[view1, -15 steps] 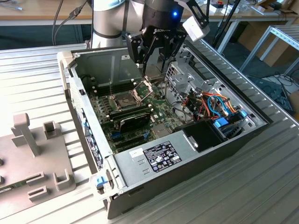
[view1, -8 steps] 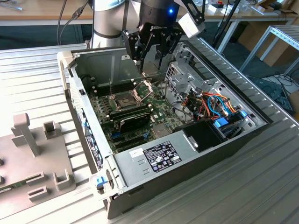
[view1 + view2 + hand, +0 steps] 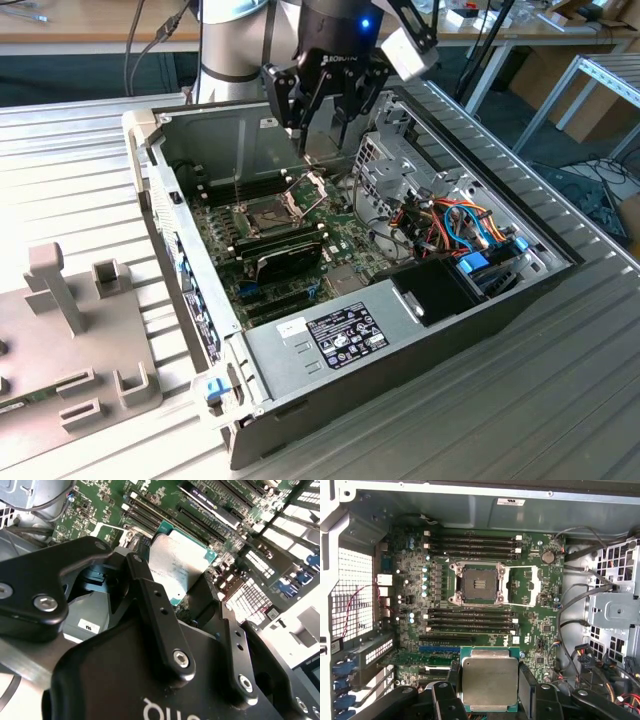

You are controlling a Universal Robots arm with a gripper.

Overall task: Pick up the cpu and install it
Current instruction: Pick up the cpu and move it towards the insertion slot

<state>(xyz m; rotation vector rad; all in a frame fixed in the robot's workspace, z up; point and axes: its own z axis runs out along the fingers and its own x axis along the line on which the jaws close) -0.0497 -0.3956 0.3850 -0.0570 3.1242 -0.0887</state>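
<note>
Here an open computer case (image 3: 232, 140) lies on its side on a ribbed metal bench (image 3: 520, 400), its green motherboard (image 3: 340, 240) facing up. A robot arm (image 3: 235, 40) reaches down over the far end of the case. Its black fingers (image 3: 526, 685) are clamped on the cpu (image 3: 490, 682), one against each of two opposite edges.

The cpu is a small flat square chip with a dull silver-grey metal top and a thin green rim. It is held level in the air above the motherboard, metal side up, and is not seated. The second wrist view shows the same chip (image 3: 177, 565) from close behind the black finger links, tilted in that picture, with rows of slots beyond it.

The socket (image 3: 477, 583) sits uncovered in the middle of the motherboard, its dark centre exposed. Its metal frame (image 3: 530, 585) is swung open and lies just beside it. Long black memory slots (image 3: 470, 545) run along both sides of the socket, and one bank of them lies between the socket and the held chip.

In the exterior view, a grey power supply (image 3: 330, 335) fills the near end of the case. Coloured cables (image 3: 460, 225) bunch along the side at the exterior view's right. A grey fixture (image 3: 60, 340) rests near the bench edge at the exterior view's left.
</note>
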